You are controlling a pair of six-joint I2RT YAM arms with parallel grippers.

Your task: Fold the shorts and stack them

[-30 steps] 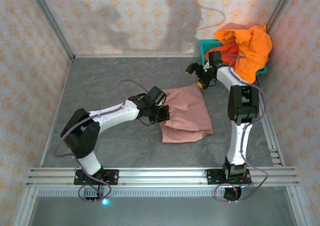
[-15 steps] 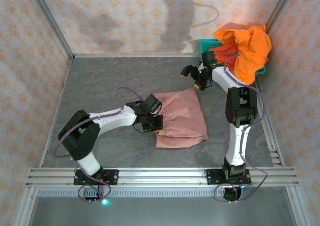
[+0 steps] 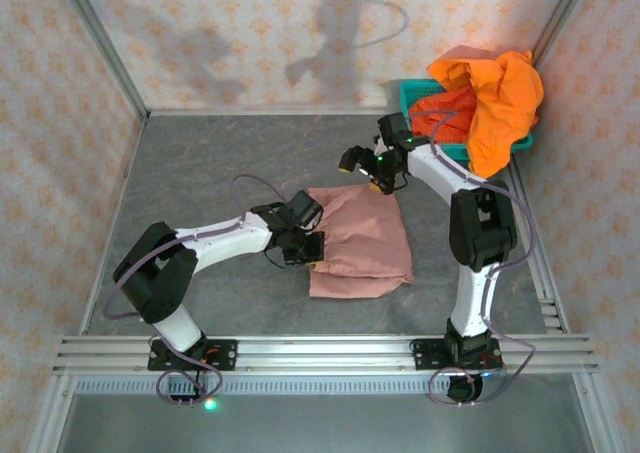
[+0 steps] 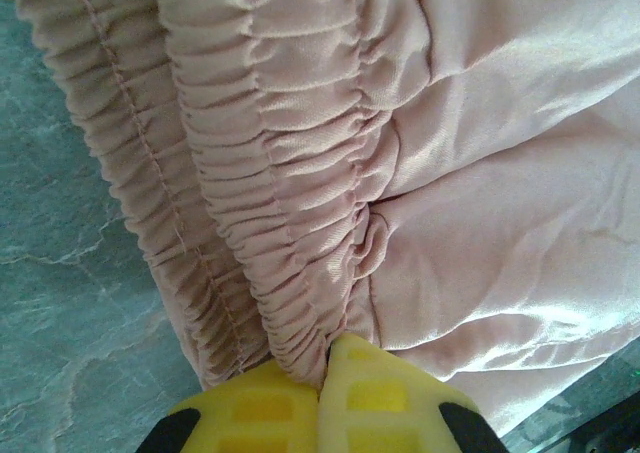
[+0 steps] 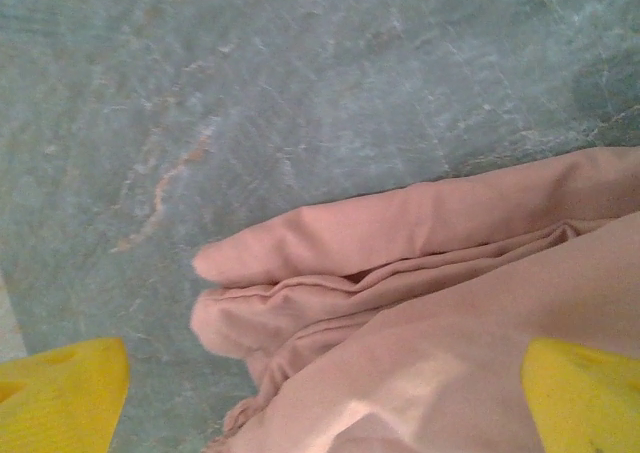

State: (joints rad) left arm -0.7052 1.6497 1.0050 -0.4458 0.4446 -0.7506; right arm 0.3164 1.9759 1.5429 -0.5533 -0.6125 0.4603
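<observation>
One pair of shorts [image 3: 365, 238] lies on the table [image 3: 200, 173], the other shorts [image 3: 500, 88] in the basket [image 3: 412, 93] to its far right.

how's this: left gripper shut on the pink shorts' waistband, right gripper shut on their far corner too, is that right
Not quite: the right gripper is open, not shut. The right wrist view shows its yellow fingertips wide apart over the corner of the pink shorts, gripping nothing. The left gripper is shut on the waistband.
</observation>
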